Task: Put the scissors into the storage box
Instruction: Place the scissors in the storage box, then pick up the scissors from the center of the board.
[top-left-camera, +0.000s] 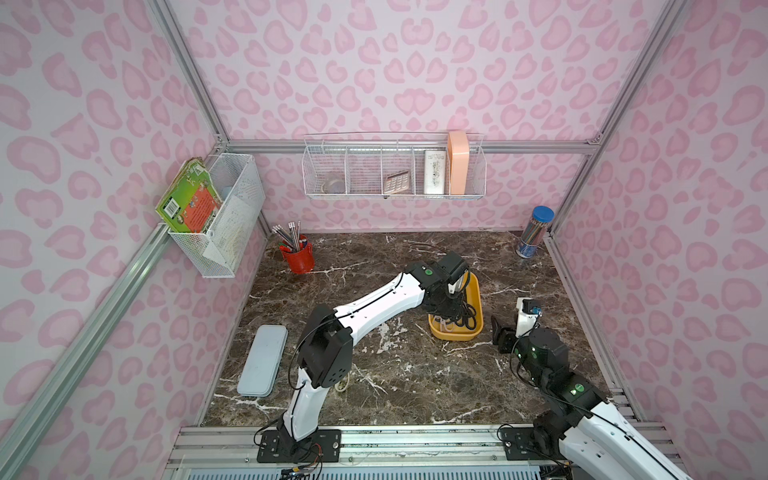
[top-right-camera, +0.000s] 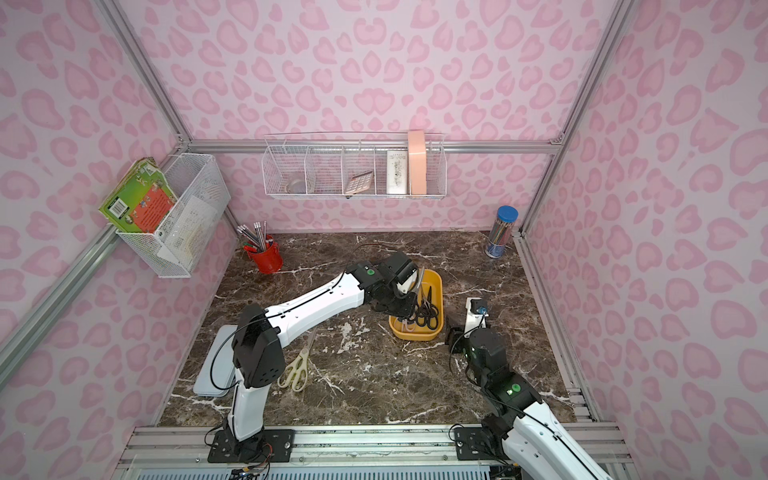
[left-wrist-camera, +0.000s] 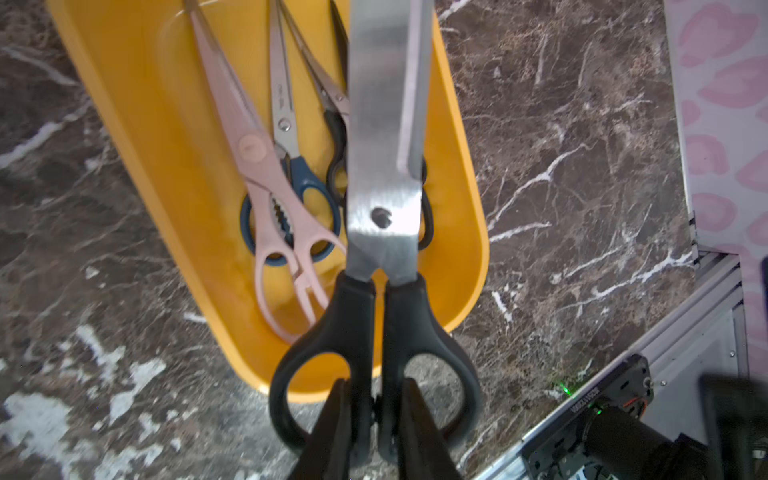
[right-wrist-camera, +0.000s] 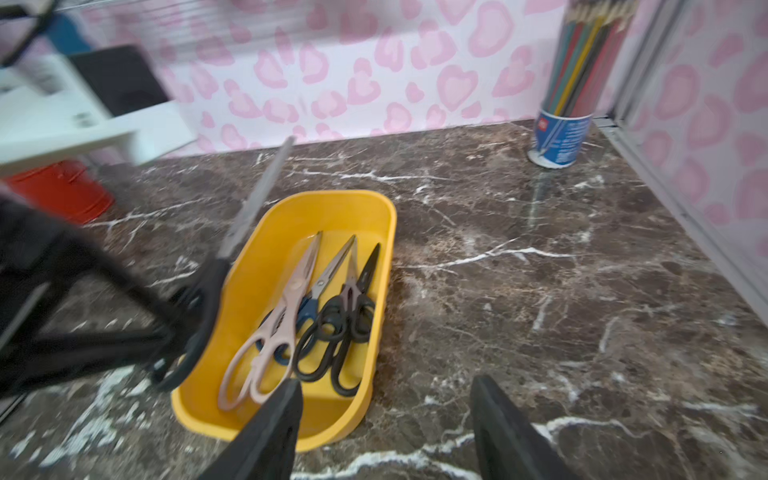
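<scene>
Black-handled scissors (left-wrist-camera: 382, 216), held by the left hand (left-wrist-camera: 376, 395), hang over the yellow storage box (left-wrist-camera: 465, 249), blades along its long axis.

Both top views look steeply down from high above the near edge, side by side, sharing the whole bench (top-left-camera: 415, 386). The left wrist camera hangs close over the storage box (left-wrist-camera: 137, 104), looking along the black-handled scissors (left-wrist-camera: 386, 124). The right wrist camera sits low beside that box, facing the far wall (right-wrist-camera: 374, 75).
</scene>
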